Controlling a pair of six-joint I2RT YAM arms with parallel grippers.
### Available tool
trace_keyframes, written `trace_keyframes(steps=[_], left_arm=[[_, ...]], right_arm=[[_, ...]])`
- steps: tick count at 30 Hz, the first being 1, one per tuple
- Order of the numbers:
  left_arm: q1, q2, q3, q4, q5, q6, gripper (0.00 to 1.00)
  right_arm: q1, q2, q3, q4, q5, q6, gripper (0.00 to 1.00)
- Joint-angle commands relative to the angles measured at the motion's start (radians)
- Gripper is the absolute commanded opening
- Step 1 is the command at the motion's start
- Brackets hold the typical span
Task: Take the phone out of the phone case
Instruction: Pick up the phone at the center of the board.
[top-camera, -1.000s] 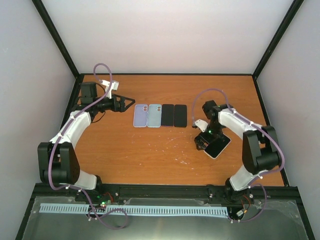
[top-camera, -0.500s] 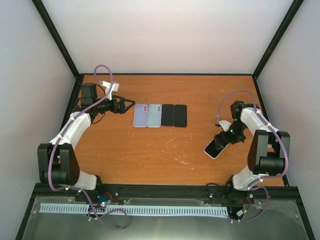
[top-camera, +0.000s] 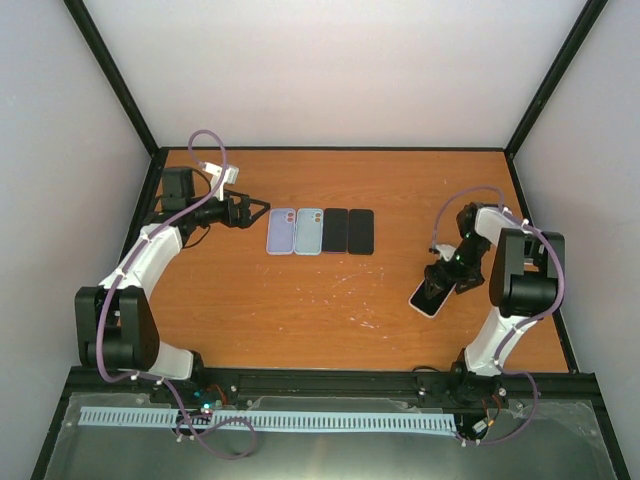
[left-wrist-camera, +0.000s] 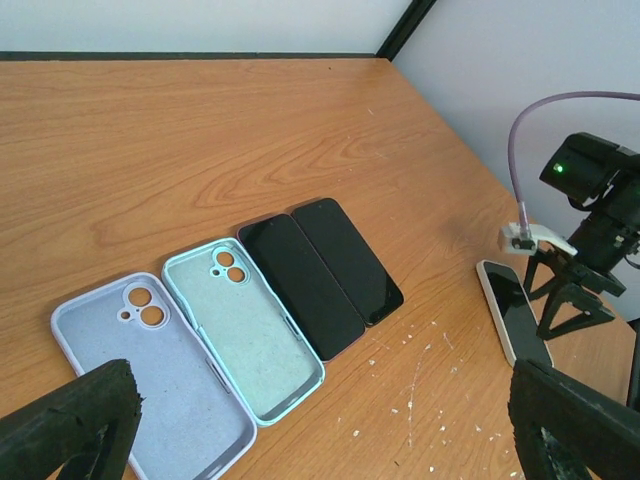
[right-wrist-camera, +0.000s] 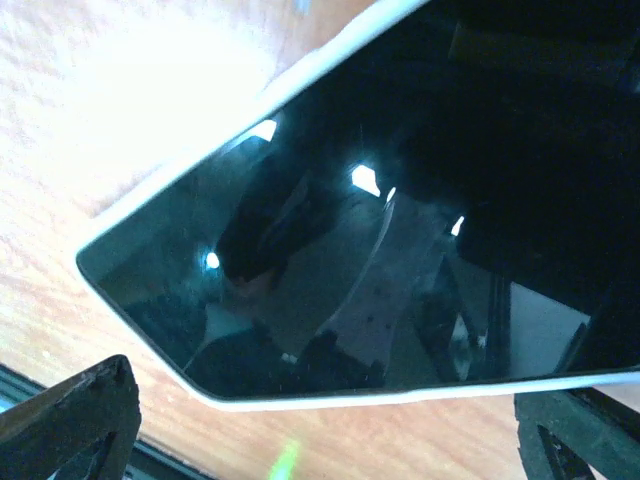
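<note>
A phone with a black screen in a white case lies on the orange table at the right. It nearly fills the right wrist view and also shows in the left wrist view. My right gripper hovers low over the phone's far end, its jaws wide apart with the fingertips in the lower corners of its view. My left gripper is open and empty, just left of a row of cases and phones.
A lavender empty case, a mint empty case and two bare black phones lie side by side at mid table. White specks dot the wood. Black frame posts edge the table.
My right wrist has swung from the phone's left side to its far right end, and the arm has folded towards the right wall. The phone has not turned. The left arm has barely moved.
</note>
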Motion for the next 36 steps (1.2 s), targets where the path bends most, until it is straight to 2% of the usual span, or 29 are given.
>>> trace_keyframes(steps=[1,10,15,19,28,34,36], left_arm=[[0.005,-0.025,0.001,0.021,-0.005,0.040,1.00],[0.005,-0.023,0.001,0.015,-0.007,0.046,1.00],[0.005,-0.031,0.004,0.000,-0.013,0.047,1.00],[0.004,-0.055,-0.019,0.002,-0.024,0.052,1.00],[0.006,-0.034,-0.015,0.022,-0.003,0.026,1.00],[0.005,-0.040,-0.004,0.025,-0.012,0.005,1.00],[0.005,-0.060,-0.010,0.021,-0.014,0.009,1.00]], right_arm=[[0.023,0.044,0.075,0.044,-0.044,0.053,1.00],[0.206,0.117,0.185,0.122,-0.071,0.116,1.00],[0.308,0.063,0.113,0.190,0.005,0.094,1.00],[0.312,-0.007,0.005,0.240,0.090,0.034,1.00],[0.309,-0.181,-0.208,0.346,0.179,-0.238,1.00],[0.310,-0.161,-0.253,0.413,0.238,-0.206,1.00],[0.311,-0.148,-0.253,0.414,0.220,-0.176,0.95]])
